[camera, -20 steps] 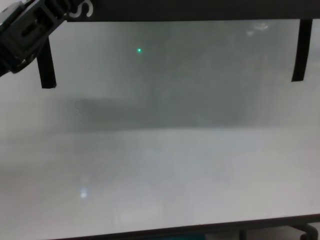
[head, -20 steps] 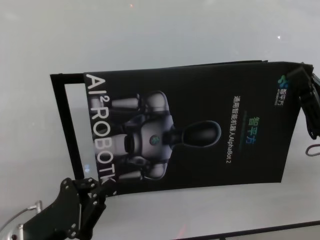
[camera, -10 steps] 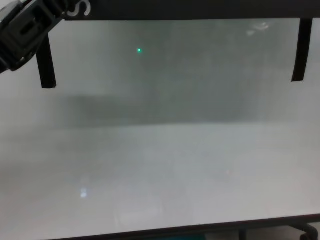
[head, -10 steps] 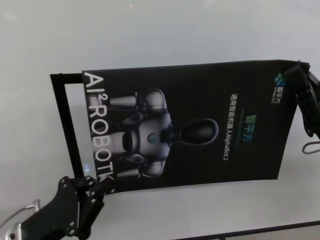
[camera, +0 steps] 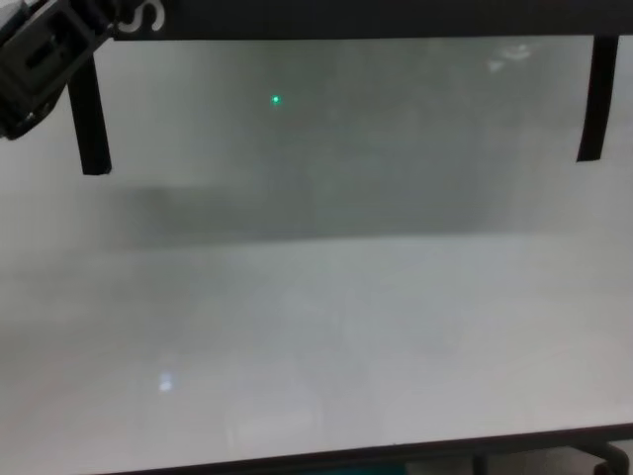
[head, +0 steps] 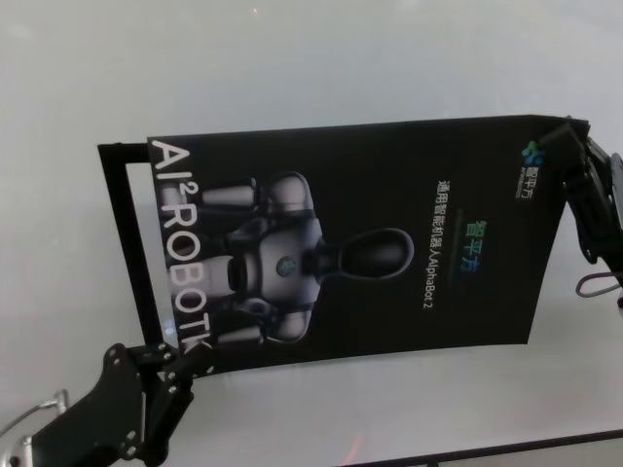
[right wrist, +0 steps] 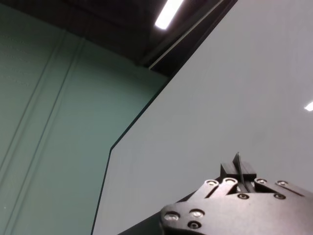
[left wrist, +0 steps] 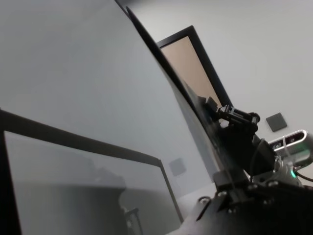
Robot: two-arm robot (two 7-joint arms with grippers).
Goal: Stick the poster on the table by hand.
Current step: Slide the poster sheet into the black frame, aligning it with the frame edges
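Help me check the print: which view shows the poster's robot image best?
The head view: the poster faces it fully, image and lettering readable. The chest view catches only its lower edge; the left wrist view sees it edge-on; the right wrist view shows only a sliver.

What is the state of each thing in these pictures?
poster: held above the table, not yet flat
left gripper: shut on the poster's near left corner
right gripper: shut on the poster's far right corner
black tape frame: lies on the table
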